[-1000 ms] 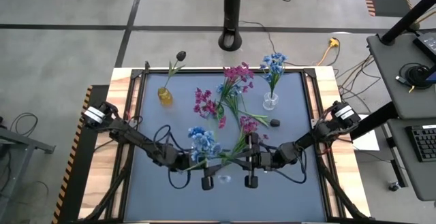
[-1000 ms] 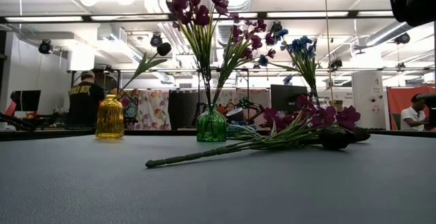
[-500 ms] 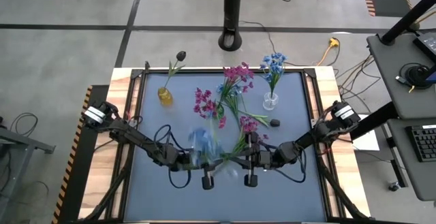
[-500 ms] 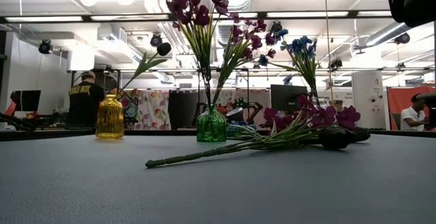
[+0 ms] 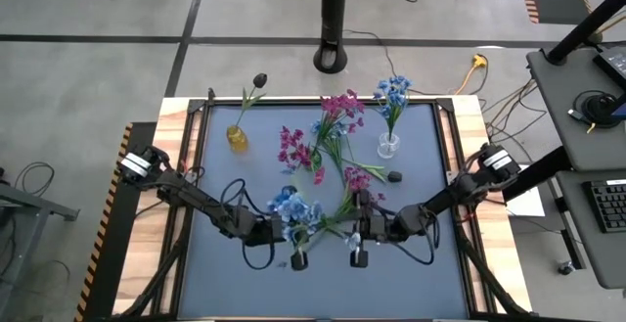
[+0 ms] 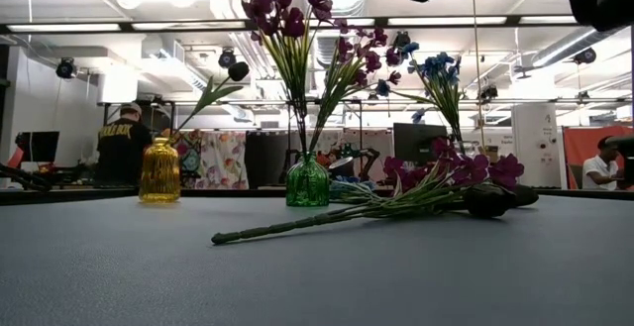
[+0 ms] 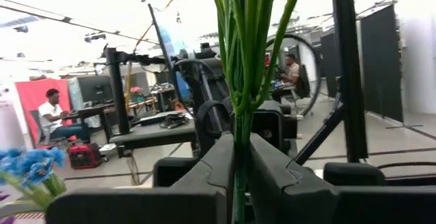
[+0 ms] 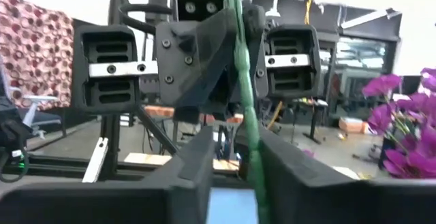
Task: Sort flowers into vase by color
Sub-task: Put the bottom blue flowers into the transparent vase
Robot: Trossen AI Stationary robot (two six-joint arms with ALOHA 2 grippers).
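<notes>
A light blue flower sprig (image 5: pixel 291 209) is held above the table's near middle, with my left gripper (image 5: pixel 294 237) shut on its green stems (image 7: pixel 240 115). My right gripper (image 5: pixel 353 236) faces it from the right, open, with the sprig's stem (image 8: pixel 246 115) running between its fingers close to one of them; whether it touches, I cannot tell. A magenta sprig (image 6: pixel 347 213) and a dark bud (image 6: pixel 490 201) lie flat on the table. A yellow vase (image 5: pixel 236 138) holds a dark bud, a green vase (image 6: pixel 307 182) magenta flowers, a clear vase (image 5: pixel 388 147) blue ones. My left gripper pinches the blue sprig's bundle of green stems (image 7: pixel 239 157) between its two fingers, which come level from the table's left and lie across the stems. The sprig is lifted clear of the table. Its flower head (image 5: pixel 291 207) shows just to the far side of the gripper.
The three vases stand in a row along the far half of the dark mat (image 5: pixel 245 283). The lying magenta sprig (image 5: pixel 354 180) and dark bud (image 5: pixel 394 176) are below and just beyond my right gripper. People (image 6: pixel 121 148) are in the room behind.
The blue flower head swung, blurred half a second ago, and now sits steady by my left gripper, slightly nearer the near edge. My right gripper has shifted a little toward the table's left.
</notes>
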